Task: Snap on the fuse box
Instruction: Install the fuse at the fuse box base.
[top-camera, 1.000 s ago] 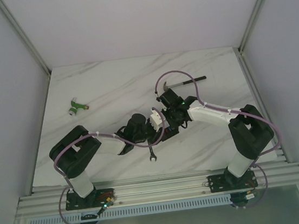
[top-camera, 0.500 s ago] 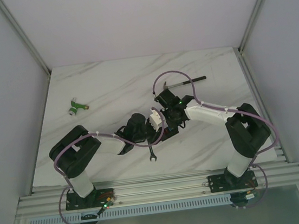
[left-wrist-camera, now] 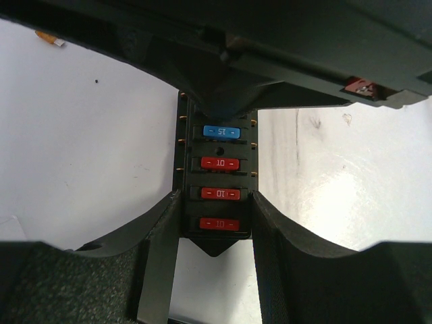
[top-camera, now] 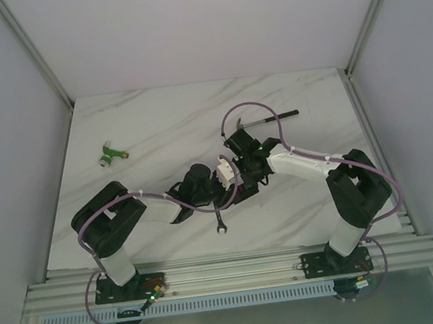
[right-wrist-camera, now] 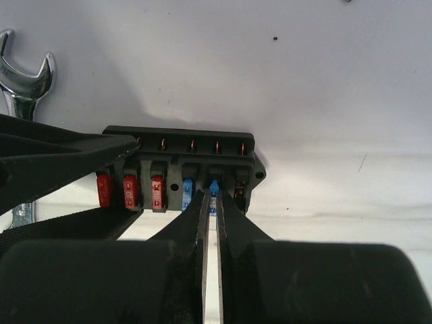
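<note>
Top view: your arms meet over white marbled table [top-camera: 157, 130]; silver open-ended wrench [top-camera: 221, 225] just nearer.
Left wrist: your left gripper [left-wrist-camera: 216, 197] clamps small black plastic fuse box [left-wrist-camera: 219, 179] by its sides.
Right wrist: your right gripper [right-wrist-camera: 212, 197] pinched nearly shut, tips on blue fuse [right-wrist-camera: 214, 186] in box.

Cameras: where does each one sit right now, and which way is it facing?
Top external: above and behind the robot, facing down on the table, left arm, right arm, hammer and wrench.
Left wrist: on the left arm, facing down along the left gripper, clamped on the fuse box; the right gripper shows at the top.
Right wrist: on the right arm, facing along the right gripper, pinched on a blue fuse; the left gripper shows at left.
Shared: both wrist views show the fuse box and both grippers.
</note>
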You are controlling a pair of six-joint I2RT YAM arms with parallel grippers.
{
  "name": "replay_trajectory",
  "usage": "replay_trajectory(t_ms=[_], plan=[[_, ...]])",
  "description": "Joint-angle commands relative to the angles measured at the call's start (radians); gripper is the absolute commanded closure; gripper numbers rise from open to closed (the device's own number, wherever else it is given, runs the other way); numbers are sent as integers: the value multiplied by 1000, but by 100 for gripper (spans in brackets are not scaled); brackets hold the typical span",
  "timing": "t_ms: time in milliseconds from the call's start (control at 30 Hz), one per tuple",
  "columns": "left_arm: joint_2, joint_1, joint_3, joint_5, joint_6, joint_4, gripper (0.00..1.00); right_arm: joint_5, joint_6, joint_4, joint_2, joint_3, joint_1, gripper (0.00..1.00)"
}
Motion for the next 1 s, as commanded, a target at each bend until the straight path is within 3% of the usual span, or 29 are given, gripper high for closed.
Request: replay_trajectory(t_ms=[0, 967], plan=[[30, 10, 0, 12, 9, -64, 57, -1, -15, -136, 90, -38, 0, 100], [29, 18, -2, 20, 4, -61, 60, 7, -57, -216, 250, -50, 8, 100]])
